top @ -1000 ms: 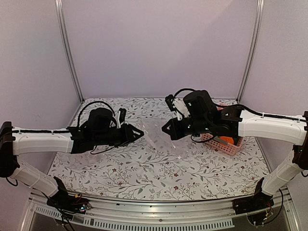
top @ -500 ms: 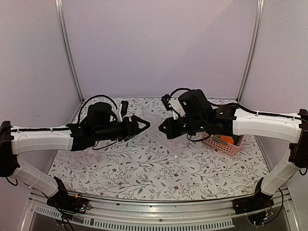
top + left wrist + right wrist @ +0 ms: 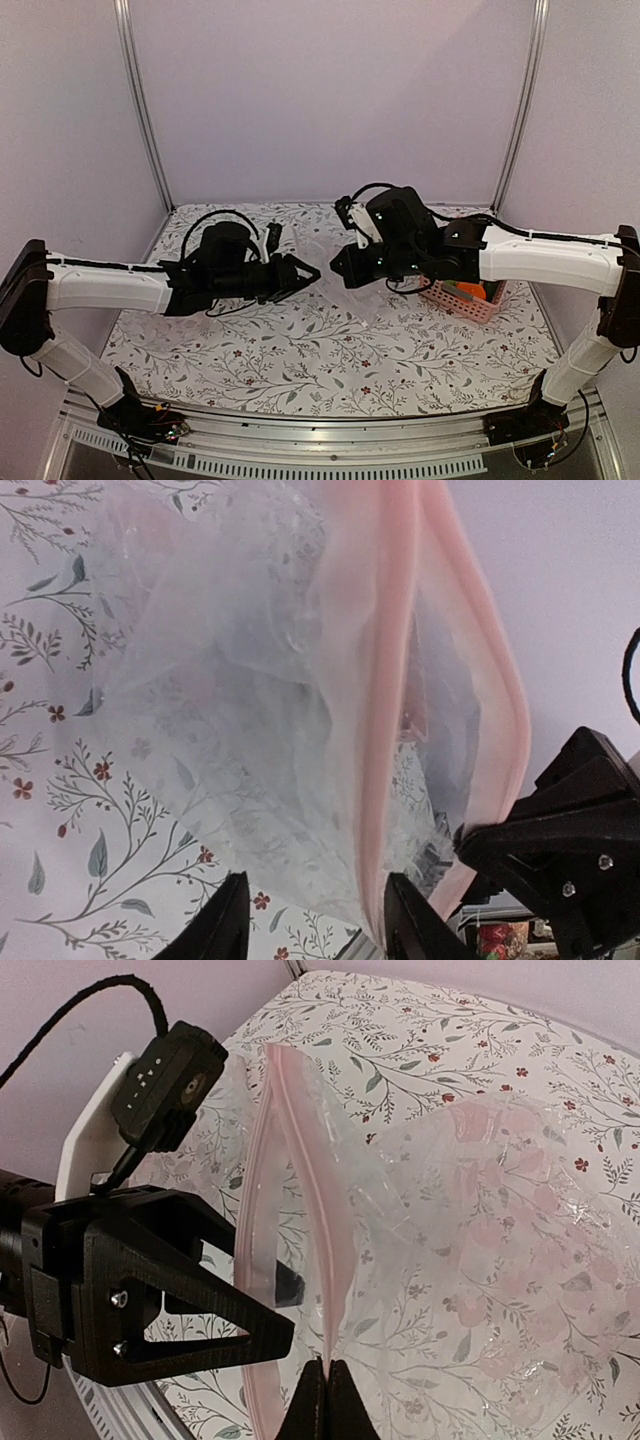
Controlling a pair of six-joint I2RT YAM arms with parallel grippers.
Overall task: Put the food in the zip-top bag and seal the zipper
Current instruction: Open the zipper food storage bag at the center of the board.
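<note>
Zip-top bag (image 3: 480, 1210): see-through and crumpled; held up off the floral table (image 3: 300, 360) at the centre of the top view, between the two grippers.
Zipper (image 3: 310, 1210): pink strip, parted into two lips; runs upright through the middle of the right wrist view.
Right gripper (image 3: 322, 1380): fingertips pressed together, pinching one zipper lip at the bottom centre of its own view.
Left gripper (image 3: 318, 925): jaws apart at the bottom edge of its view; the bag's zipper edge hangs between them, close to one finger, not pinched.
Orange (image 3: 468, 292): lies in the pink basket (image 3: 470, 308) at the right of the top view, partly hidden by the right arm.
</note>
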